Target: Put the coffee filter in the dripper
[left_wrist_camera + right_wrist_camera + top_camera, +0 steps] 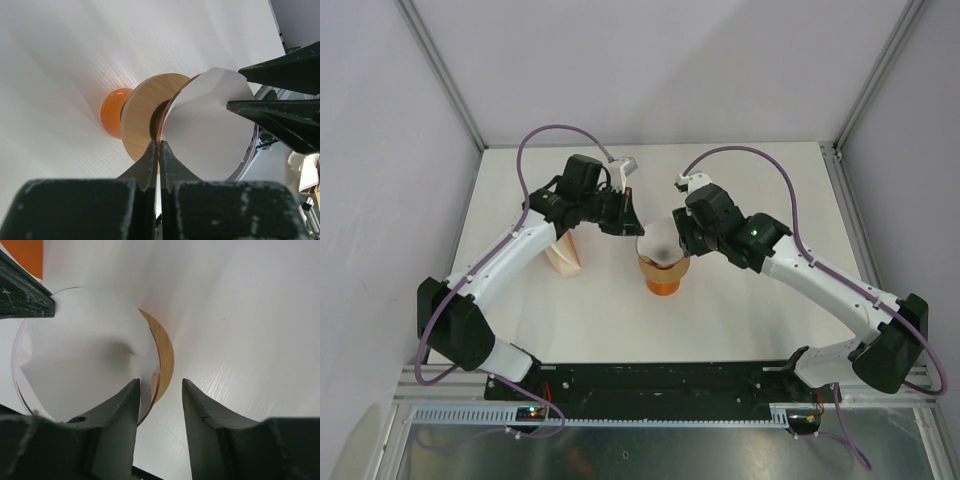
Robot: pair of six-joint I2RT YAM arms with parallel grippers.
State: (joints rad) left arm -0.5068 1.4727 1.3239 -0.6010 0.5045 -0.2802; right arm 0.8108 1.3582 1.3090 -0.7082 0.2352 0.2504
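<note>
A white rectangular desk (pixel 750 330), with aluminium frame posts (pixel 442 75) rising at its far corners, carries a thick cream wedge-shaped stack of folded paper (pixel 563 258) that lies left of the middle, between the left edge and the centre. Near the centre, well apart from every edge, stands a small clear orange-tinted cup (pixel 665 282). A flat round wooden disc (pixel 145 120) rests on its top, touching it.
</note>
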